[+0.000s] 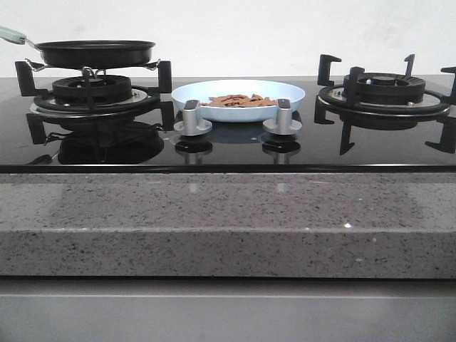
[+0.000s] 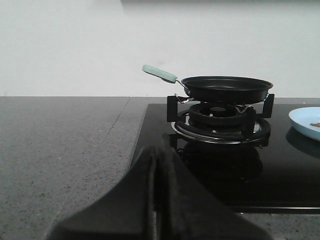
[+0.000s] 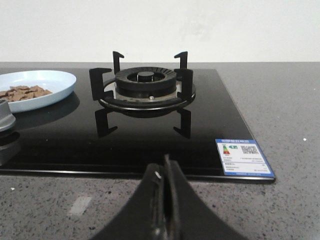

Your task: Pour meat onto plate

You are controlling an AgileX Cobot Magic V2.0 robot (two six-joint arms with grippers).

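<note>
The meat (image 1: 239, 100), a loose heap of reddish-brown chips, lies in the pale blue plate (image 1: 214, 91) at the middle back of the black glass hob. Both also show in the right wrist view, the plate (image 3: 50, 80) with the meat (image 3: 22, 92) in it. The plate's edge (image 2: 302, 120) shows in the left wrist view. The black frying pan (image 1: 96, 51) with a pale handle (image 2: 160, 73) sits on the left burner. My left gripper (image 2: 159, 155) is shut and empty, low before the left burner. My right gripper (image 3: 166, 167) is shut and empty, before the right burner. Neither gripper shows in the front view.
Two silver knobs (image 1: 191, 117) (image 1: 284, 117) stand in front of the plate. The right burner grate (image 1: 385, 89) stands bare. A speckled grey stone counter (image 1: 214, 214) runs along the hob's front edge. A label (image 3: 242, 157) sticks on the hob's right front corner.
</note>
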